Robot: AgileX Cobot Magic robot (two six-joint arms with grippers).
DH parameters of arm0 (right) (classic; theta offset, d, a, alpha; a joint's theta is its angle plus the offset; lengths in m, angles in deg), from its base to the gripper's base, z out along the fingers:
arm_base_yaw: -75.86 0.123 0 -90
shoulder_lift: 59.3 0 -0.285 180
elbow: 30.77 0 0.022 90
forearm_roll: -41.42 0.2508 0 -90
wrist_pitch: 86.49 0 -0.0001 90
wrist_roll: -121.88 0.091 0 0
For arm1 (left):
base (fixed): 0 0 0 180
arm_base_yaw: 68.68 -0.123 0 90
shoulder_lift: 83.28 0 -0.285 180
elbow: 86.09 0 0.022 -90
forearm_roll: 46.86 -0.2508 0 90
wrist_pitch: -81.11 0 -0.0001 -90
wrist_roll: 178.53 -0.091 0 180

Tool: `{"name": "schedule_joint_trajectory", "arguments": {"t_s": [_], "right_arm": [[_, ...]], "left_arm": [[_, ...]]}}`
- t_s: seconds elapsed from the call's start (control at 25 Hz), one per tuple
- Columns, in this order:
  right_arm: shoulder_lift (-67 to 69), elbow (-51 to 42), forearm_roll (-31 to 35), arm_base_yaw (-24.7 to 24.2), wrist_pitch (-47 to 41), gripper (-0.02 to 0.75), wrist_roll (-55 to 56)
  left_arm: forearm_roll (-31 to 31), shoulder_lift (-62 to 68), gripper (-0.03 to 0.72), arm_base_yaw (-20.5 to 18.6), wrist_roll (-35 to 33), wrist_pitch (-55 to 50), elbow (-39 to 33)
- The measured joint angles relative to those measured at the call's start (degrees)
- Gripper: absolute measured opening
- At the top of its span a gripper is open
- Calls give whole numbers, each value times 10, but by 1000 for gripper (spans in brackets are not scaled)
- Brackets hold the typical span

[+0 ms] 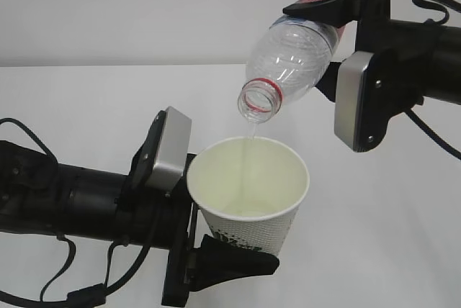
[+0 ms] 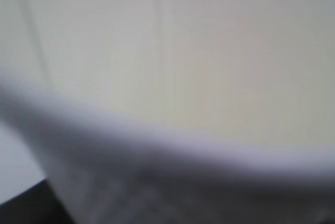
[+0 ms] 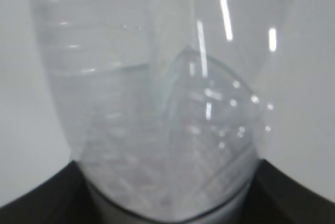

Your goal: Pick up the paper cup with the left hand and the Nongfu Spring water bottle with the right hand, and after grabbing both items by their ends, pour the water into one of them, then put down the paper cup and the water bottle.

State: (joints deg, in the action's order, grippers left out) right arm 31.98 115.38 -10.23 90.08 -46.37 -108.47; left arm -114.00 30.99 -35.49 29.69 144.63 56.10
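Above the white surface [image 1: 86, 99], the right hand [image 1: 328, 24] gripped the tilted Nongfu Spring water bottle [image 1: 292, 56] — water [image 1: 251, 142] streamed toward 6 o'clock into the paper cup [image 1: 248, 193] clasped by the left hand [image 1: 209, 257].

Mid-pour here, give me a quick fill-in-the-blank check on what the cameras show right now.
1. The right hand tilts the water bottle with its mouth pointing ____.
2. A thin stream of water falls into the ____.
3. The left hand holds the paper cup near its ____.
4. The ring on the bottle's neck is ____.

Missing words: down; paper cup; base; red
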Motion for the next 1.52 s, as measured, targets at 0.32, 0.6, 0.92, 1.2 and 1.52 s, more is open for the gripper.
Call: {"name": "schedule_joint_trajectory", "arguments": {"t_s": [0.32,0.6,0.92,1.2,1.52], "right_arm": [[0,0,0,0,0,475,0],[0,0,0,0,0,475,-7],[0,0,0,0,2,475,-14],[0,0,0,0,3,475,-15],[0,0,0,0,3,475,-15]], "left_arm": [[0,0,530,0,0,0,0],[0,0,529,0,0,0,0],[0,0,529,0,0,0,0],[0,0,529,0,0,0,0],[0,0,529,0,0,0,0]]}}
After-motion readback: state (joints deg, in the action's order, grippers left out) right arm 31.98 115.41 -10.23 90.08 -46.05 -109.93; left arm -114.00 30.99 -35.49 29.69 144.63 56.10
